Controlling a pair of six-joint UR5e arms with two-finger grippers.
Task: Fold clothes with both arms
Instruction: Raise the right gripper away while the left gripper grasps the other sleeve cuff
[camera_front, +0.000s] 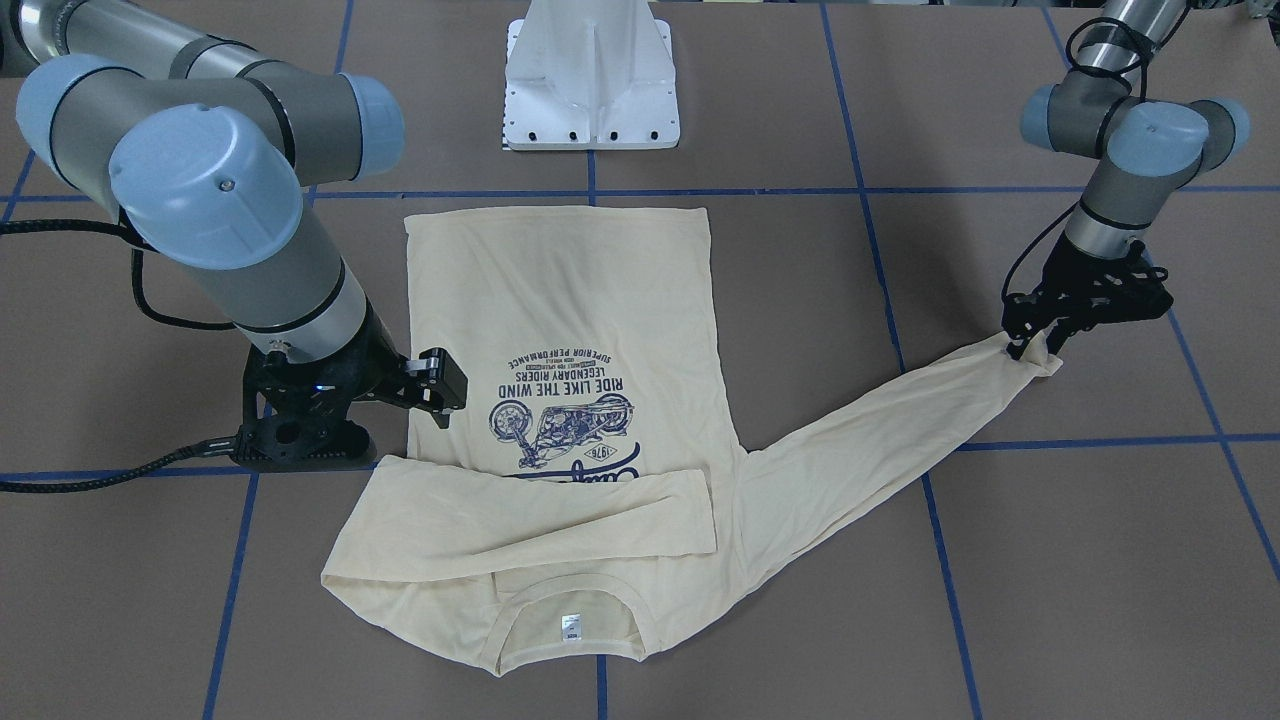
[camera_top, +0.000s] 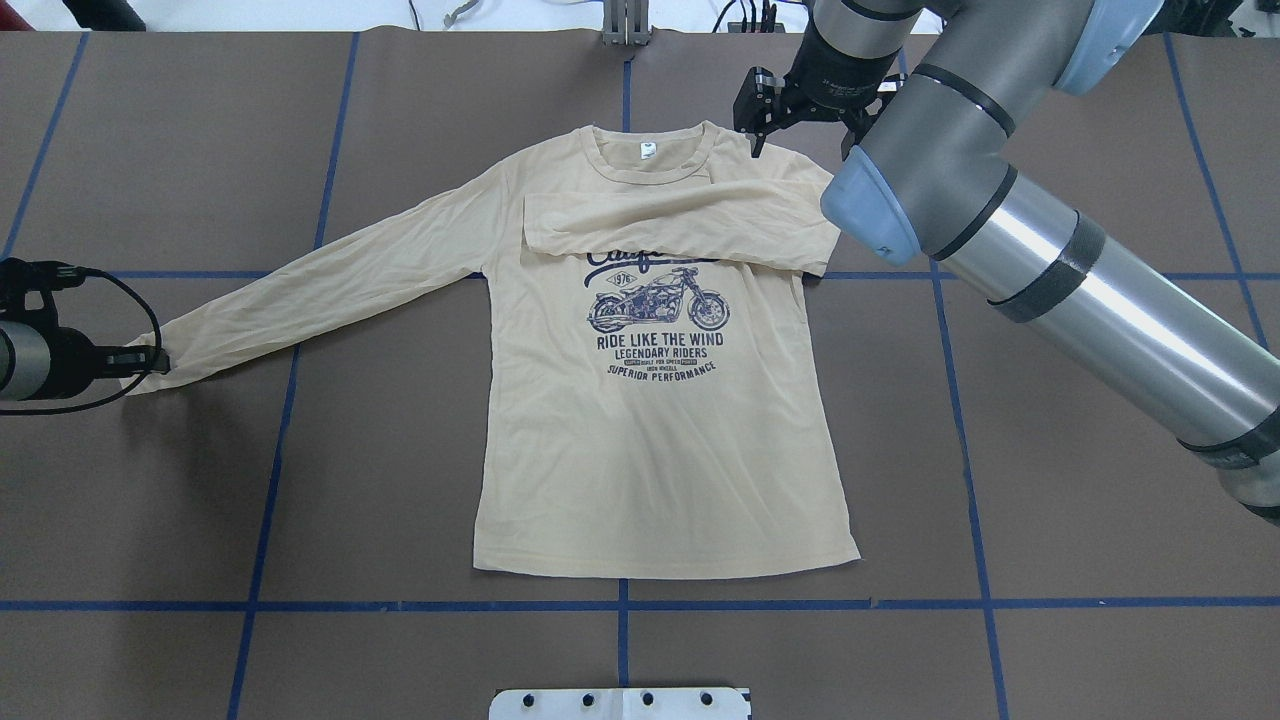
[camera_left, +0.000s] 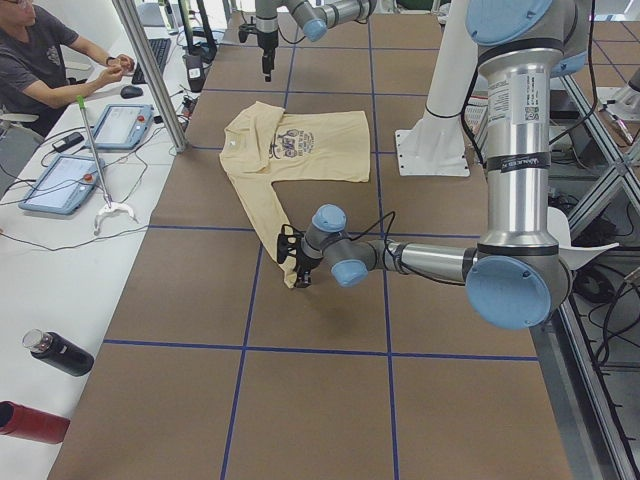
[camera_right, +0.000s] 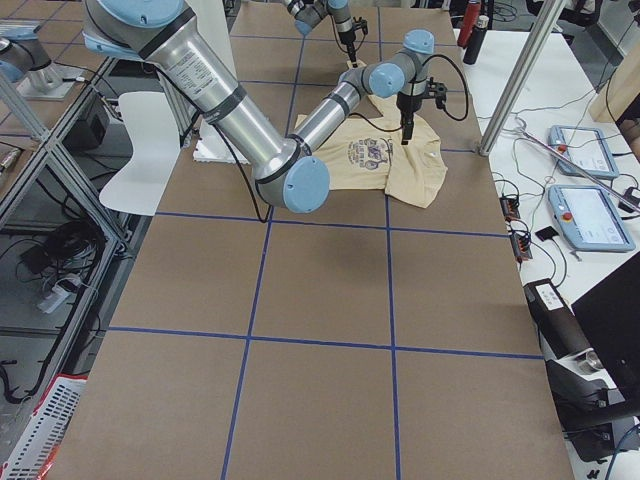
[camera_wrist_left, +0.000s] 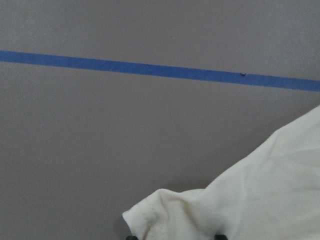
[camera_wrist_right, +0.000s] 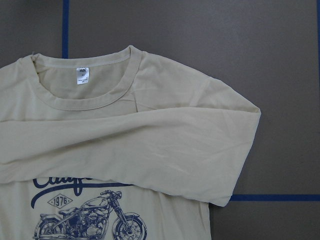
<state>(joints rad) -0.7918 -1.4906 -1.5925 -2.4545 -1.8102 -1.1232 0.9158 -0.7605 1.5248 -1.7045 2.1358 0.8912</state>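
The cream-yellow long-sleeved T-shirt (camera_top: 660, 440) lies flat, print up, with its neck tag (camera_top: 650, 151) at the far side. One sleeve (camera_top: 680, 225) lies folded across the chest, over the top of the print. The other sleeve (camera_top: 330, 285) stretches out to the side. My left gripper (camera_top: 150, 360) is closing on that sleeve's cuff (camera_wrist_left: 165, 215), low over the table; it also shows in the front view (camera_front: 1035, 335). My right gripper (camera_top: 800, 125) is open and empty, above the shirt's shoulder by the collar, and shows in the front view (camera_front: 425, 395) too.
The brown table (camera_top: 1050, 500) carries a grid of blue tape lines. The white pedestal base (camera_front: 592, 80) stands at the robot's side of the shirt. An operator's desk with tablets (camera_left: 90, 150) and bottles (camera_left: 55, 352) runs along the far edge.
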